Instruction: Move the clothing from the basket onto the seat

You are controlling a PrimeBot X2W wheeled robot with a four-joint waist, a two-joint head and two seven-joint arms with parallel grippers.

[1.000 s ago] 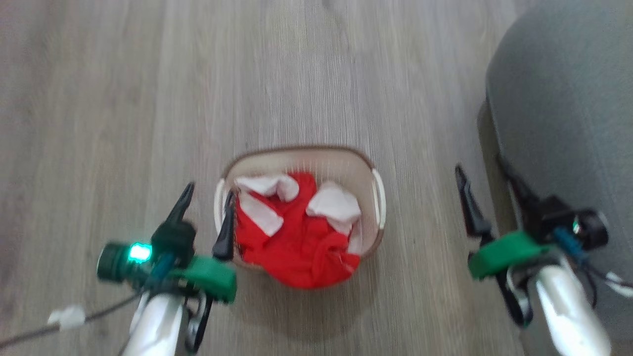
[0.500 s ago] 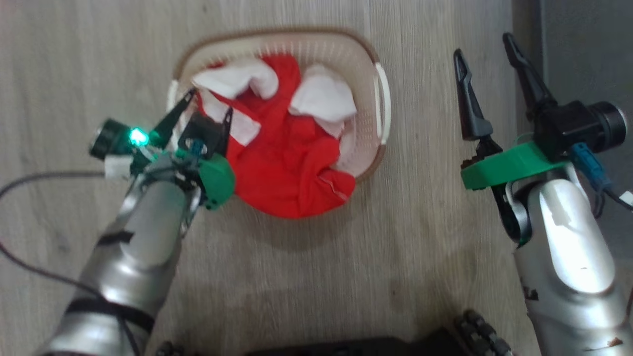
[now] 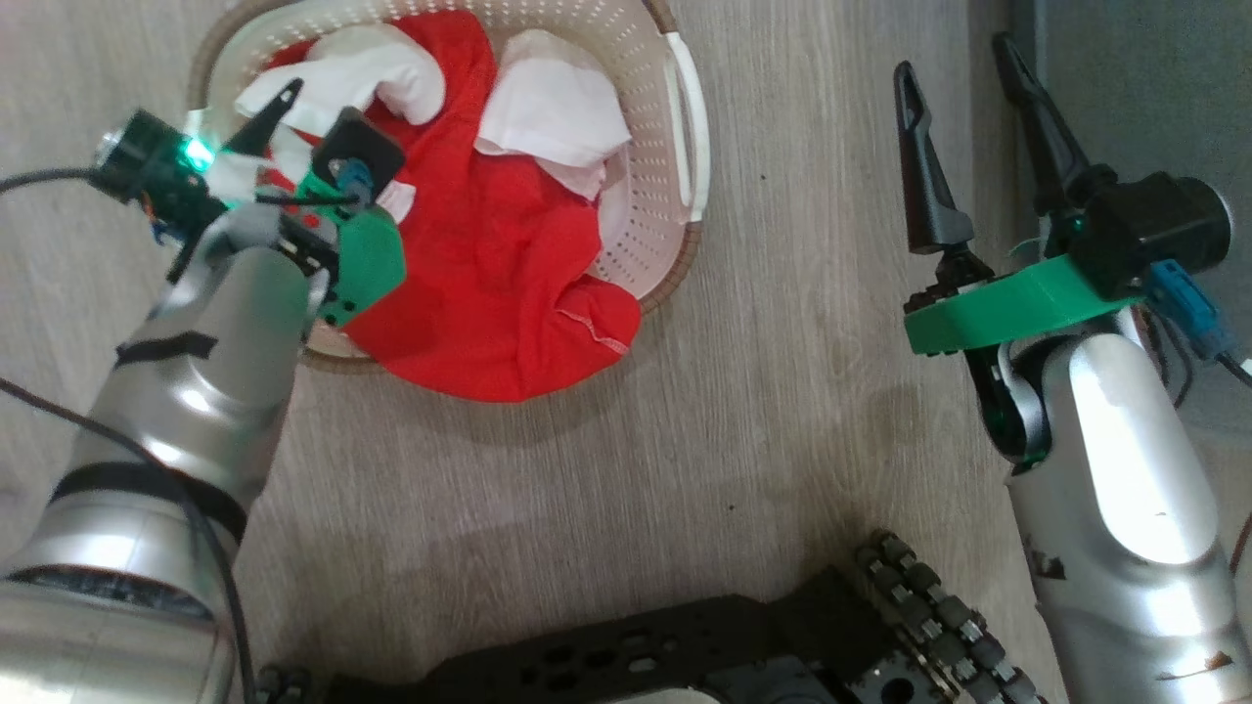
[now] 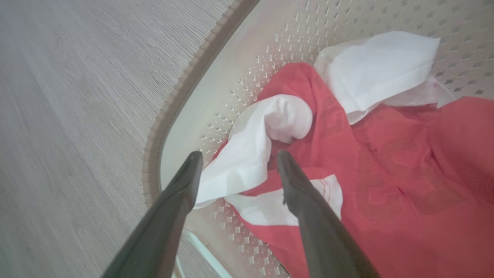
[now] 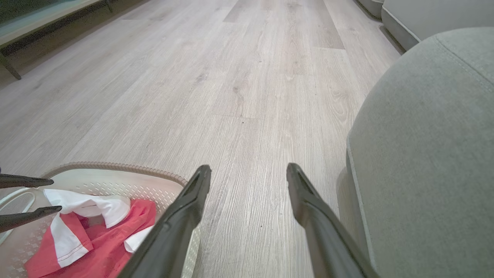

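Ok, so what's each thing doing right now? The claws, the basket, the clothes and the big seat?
left claw, open, over the basket, a white sleeve between its fingers, not pinched yet
right claw, open, holding nothing, above the floor
basket, upright on the floor, with clothing in it
clothing, crumpled in the basket, red part hanging over the rim
seat, on the right of the basket, apart from it

Head camera looks steeply down at the floor; left wrist camera sits close over the basket; right wrist camera, low, shares that basket.
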